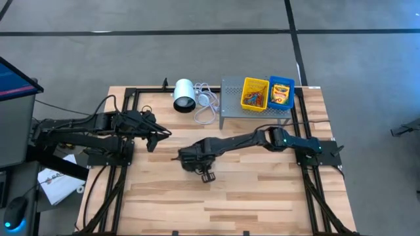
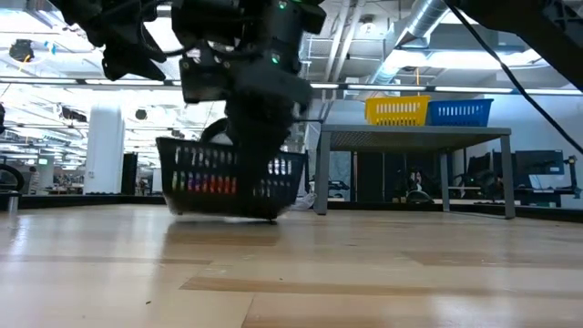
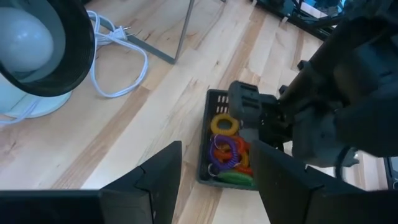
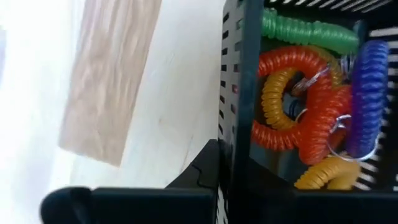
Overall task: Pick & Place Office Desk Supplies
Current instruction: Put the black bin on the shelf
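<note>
Two dark arms work the wooden table [image 1: 216, 196]. Left gripper [image 1: 159, 135] hovers with fingers parted, holding nothing. At mid-table, right gripper [image 1: 197, 161] is clamped on the wall of one black slotted basket [image 2: 228, 178] of coloured spiral coil bands [image 4: 311, 106]. Two trays, yellow [image 1: 255, 94] and blue [image 1: 281, 93], sit on the grey perforated rack [image 1: 231, 92].

coil bands [image 4: 311, 106]: green, red, orange, blue, yellow; piled in black basket [image 3: 208, 140], mid-table
crayon boxes [image 1: 281, 94]: blue bin, on rack
</note>
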Controlling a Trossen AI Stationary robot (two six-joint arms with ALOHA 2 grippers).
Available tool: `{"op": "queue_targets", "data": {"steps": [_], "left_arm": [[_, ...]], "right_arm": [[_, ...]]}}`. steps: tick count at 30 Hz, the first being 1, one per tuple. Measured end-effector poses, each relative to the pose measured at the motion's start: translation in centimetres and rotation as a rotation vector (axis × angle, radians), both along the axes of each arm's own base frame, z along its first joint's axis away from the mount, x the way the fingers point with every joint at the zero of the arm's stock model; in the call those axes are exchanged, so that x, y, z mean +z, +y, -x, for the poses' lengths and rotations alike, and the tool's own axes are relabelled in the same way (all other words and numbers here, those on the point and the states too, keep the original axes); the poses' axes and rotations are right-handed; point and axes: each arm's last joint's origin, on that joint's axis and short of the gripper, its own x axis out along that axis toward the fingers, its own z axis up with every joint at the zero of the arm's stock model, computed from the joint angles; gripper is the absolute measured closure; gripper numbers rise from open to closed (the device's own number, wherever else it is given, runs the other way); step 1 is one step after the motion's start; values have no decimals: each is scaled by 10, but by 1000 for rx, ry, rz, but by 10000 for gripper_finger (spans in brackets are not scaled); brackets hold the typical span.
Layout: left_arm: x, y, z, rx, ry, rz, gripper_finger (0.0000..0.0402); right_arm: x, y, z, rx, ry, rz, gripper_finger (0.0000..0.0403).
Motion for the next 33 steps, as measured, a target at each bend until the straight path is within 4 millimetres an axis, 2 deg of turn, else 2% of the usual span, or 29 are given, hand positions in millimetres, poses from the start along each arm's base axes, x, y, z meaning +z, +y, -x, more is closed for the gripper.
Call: {"op": "queue_targets", "data": {"steps": [13,18,21,24,27,33], "left_arm": [[0,0,2,12,-4,14,216],[10,-2,17,5,-92,9,216],[20,-5,31,-14,-192,5,216],[29,-8,45,-38,-299,2,216],[34,-9,52,-47,-427,-18,216],[27,-10,47,-67,-685,-69,216]], "right_arm": [[56,7,-3,-259,-95,-59,402],[79,7,5,-362,-121,-88,403],[101,4,10,-413,-183,-113,403],[125,-5,15,-481,-248,-147,403],[148,-23,22,-573,-309,-172,403],[189,-69,40,-788,-427,-211,403]]}}
